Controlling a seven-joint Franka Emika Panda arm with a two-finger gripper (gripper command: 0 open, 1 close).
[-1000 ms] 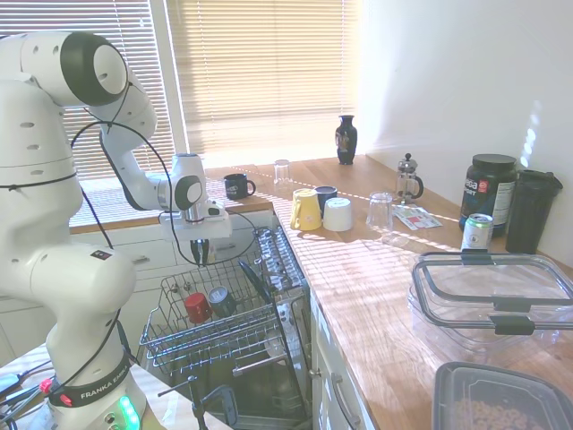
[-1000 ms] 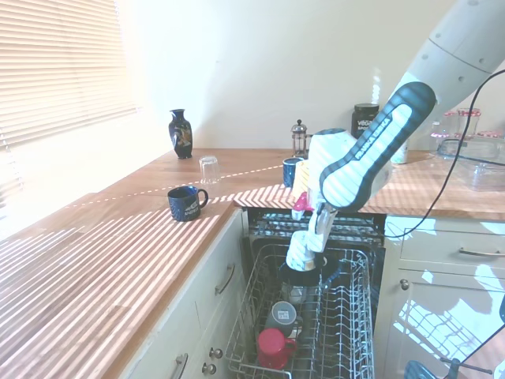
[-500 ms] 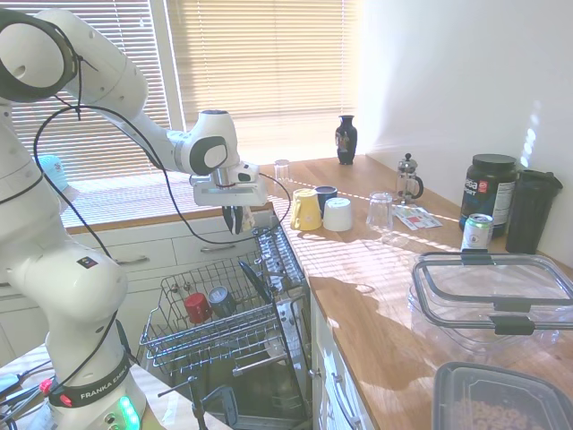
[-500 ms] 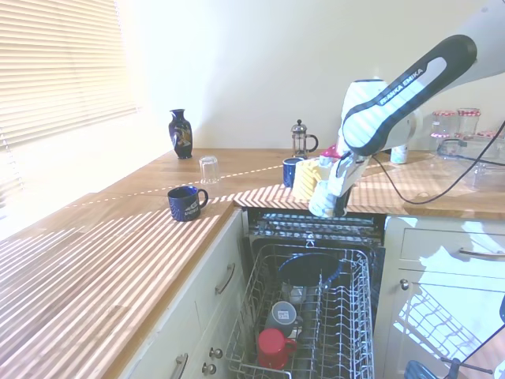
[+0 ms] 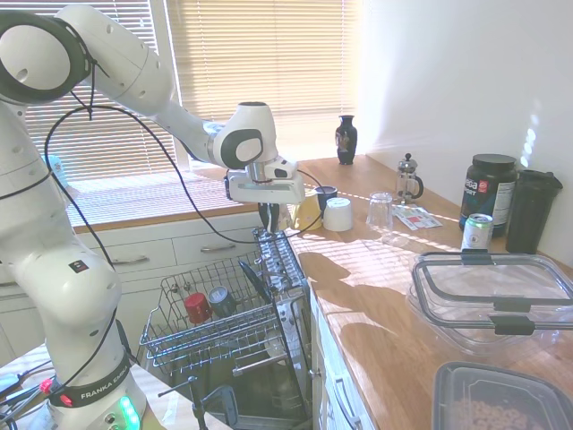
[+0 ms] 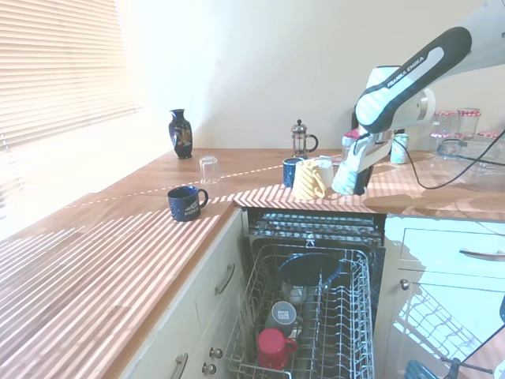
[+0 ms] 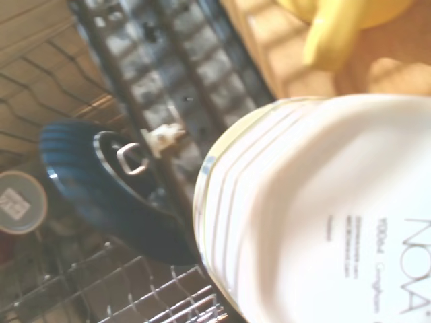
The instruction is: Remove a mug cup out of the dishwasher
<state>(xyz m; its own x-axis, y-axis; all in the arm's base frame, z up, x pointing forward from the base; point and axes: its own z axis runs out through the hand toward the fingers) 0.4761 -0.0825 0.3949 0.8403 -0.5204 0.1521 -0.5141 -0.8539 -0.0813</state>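
Racks of the dishwasher [image 6: 316,316] below you no longer hold the mug cup [image 6: 344,180]. Your gripper [image 6: 352,170], closed on it, has carried it up and over the worktop [image 6: 237,185], beside the yellow mug [image 6: 309,180]. You only need to set it down there.

The mug [image 7: 323,215] is glossy white glazed ware with faint grey print. The desk [image 5: 394,287] is warm, smooth wood with visible grain. The dishwasher [image 6: 316,316] holds silver-grey wire racks of metal. The arm [image 5: 134,81] has a smooth, shiny white plastic shell. A clear plastic tub [image 5: 492,305] and a dark glossy vase [image 5: 346,140] stand on the desk.
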